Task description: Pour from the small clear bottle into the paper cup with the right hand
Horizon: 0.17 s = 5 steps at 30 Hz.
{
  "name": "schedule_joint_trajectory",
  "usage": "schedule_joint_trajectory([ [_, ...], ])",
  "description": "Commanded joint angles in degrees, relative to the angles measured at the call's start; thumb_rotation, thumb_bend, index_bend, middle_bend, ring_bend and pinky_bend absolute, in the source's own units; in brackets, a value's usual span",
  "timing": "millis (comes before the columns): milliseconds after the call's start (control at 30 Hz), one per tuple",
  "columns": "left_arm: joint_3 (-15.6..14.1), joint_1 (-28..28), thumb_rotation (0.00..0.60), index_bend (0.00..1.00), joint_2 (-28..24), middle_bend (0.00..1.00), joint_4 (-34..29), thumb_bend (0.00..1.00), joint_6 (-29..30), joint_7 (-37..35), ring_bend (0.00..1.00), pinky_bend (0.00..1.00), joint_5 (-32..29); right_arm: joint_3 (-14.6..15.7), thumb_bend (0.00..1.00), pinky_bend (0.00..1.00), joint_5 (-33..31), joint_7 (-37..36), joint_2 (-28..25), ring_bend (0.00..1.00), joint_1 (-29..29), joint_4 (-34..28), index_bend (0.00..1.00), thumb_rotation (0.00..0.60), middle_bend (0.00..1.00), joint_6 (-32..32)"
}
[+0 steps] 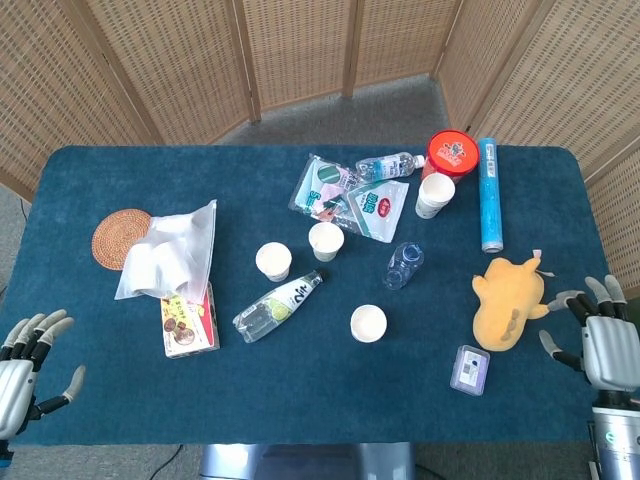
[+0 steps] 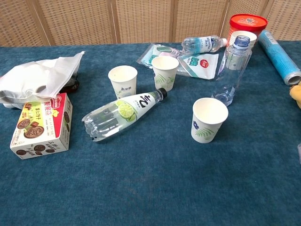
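Observation:
The small clear bottle (image 1: 404, 265) (image 2: 231, 71) stands upright with a blue cap, right of the table's middle. A paper cup (image 1: 368, 323) (image 2: 208, 119) stands just in front of it, apart from it. My right hand (image 1: 602, 337) is open at the table's right front edge, far from the bottle, holding nothing. At the left front corner my left hand (image 1: 22, 368) hovers open and empty. Neither hand shows in the chest view.
Two more paper cups (image 1: 273, 261) (image 1: 326, 241) and a lying lime-label bottle (image 1: 277, 305) sit mid-table. A yellow plush toy (image 1: 508, 301), a small card box (image 1: 469, 369), a blue tube (image 1: 488, 193), a red tub (image 1: 452, 154), snack packets (image 1: 352, 196), a biscuit box (image 1: 188, 320) and white bags (image 1: 172, 251) lie around.

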<state>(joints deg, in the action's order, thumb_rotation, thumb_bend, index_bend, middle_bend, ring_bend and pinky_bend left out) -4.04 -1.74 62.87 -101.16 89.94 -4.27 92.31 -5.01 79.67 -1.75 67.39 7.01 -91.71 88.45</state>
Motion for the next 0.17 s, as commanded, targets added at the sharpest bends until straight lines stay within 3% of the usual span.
schedule_joint_trajectory([
  [33, 0.1, 0.0, 0.306, 0.13, 0.1, 0.12, 0.1, 0.46, -0.1, 0.0, 0.00, 0.00, 0.0, -0.2, 0.30, 0.00, -0.3, -0.2, 0.0, 0.12, -0.3, -0.2, 0.43, 0.600, 0.37, -0.4],
  [167, 0.2, 0.1, 0.308, 0.13, 0.1, 0.12, 0.0, 0.46, -0.2, 0.0, 0.00, 0.00, 0.0, -0.4, 0.30, 0.00, -0.5, 0.2, 0.0, 0.12, -0.5, -0.2, 0.43, 0.600, 0.37, -0.8],
])
